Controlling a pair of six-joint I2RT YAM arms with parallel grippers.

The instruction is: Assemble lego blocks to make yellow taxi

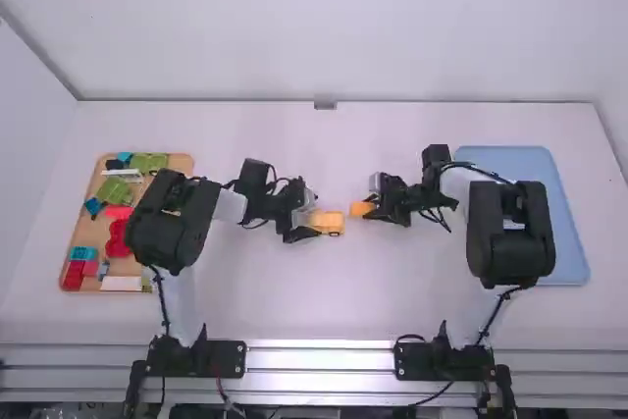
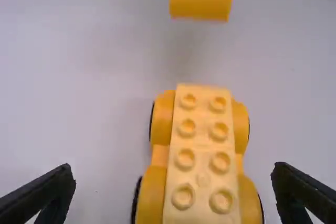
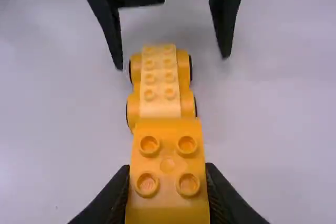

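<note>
High view puts the car base (image 1: 329, 222) on the white table (image 1: 334, 291), between the left gripper (image 1: 311, 216) and the right gripper (image 1: 372, 207). It is long, with a pale yellow top bearing two rows of four round studs, deeper yellow rounded fenders at its four corners and dark wheel edges. The left jaws stand wide apart, one to each side of the base, with a gap on both sides. The right jaws are clamped on an orange-yellow block (image 3: 168, 166), smooth-faced, with four studs showing on top.
</note>
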